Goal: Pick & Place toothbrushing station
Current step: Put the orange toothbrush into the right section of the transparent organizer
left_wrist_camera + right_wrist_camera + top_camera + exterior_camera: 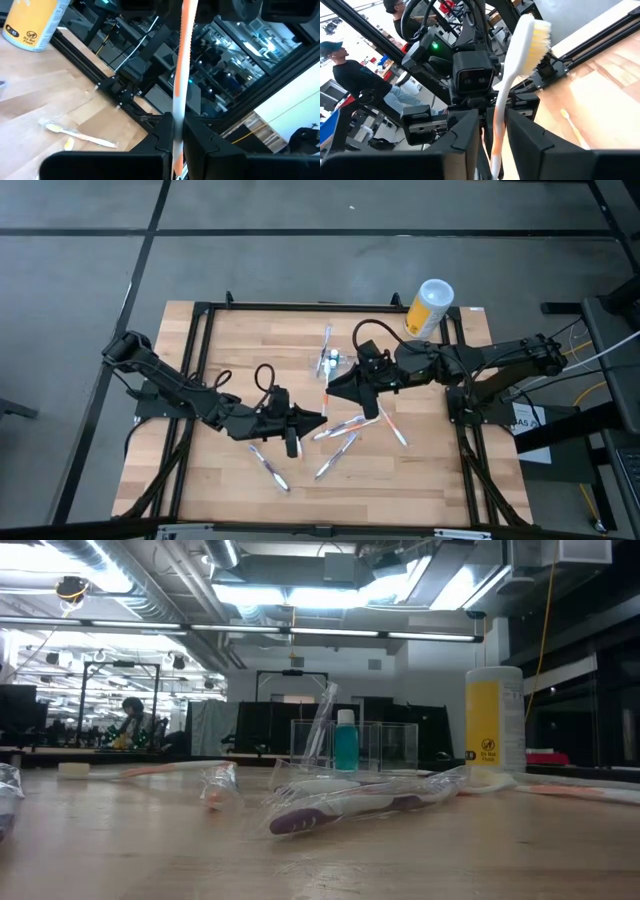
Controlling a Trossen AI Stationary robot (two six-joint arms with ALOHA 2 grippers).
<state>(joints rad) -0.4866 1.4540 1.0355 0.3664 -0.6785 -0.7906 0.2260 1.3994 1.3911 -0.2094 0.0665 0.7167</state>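
Note:
The toothbrushing station (330, 361) is a clear holder near the table's middle, toward the far side. It stands upright on its base, with a teal bottle (345, 740) and a wrapped brush (321, 718) leaning in it. My left gripper (318, 420) and my right gripper (338, 392) meet just in front of the station. The left is shut on an orange-and-white toothbrush (327, 397), and the right is still closing on it. Neither gripper shows in the low view. My left gripper pinches the toothbrush's orange-and-white handle (176, 131) between its two fingers, coming roughly level from the table's left. The handle runs on past the fingers toward the other gripper, clear of the table. My right gripper has the same brush's handle (496, 135) between its two fingers, coming roughly level from the table's right. The head with yellow bristles (536, 31) stands out beyond the fingers, toward the table's far side. The brush is clear of the table.
A yellow canister with a white lid (428, 308) stands at the far right. Several wrapped toothbrushes lie loose on the wood: (340, 426), (336, 456), (270, 465), (392, 426). One with a purple head (345, 810) lies nearest the low camera. Black frame rails (205, 340) edge the table.

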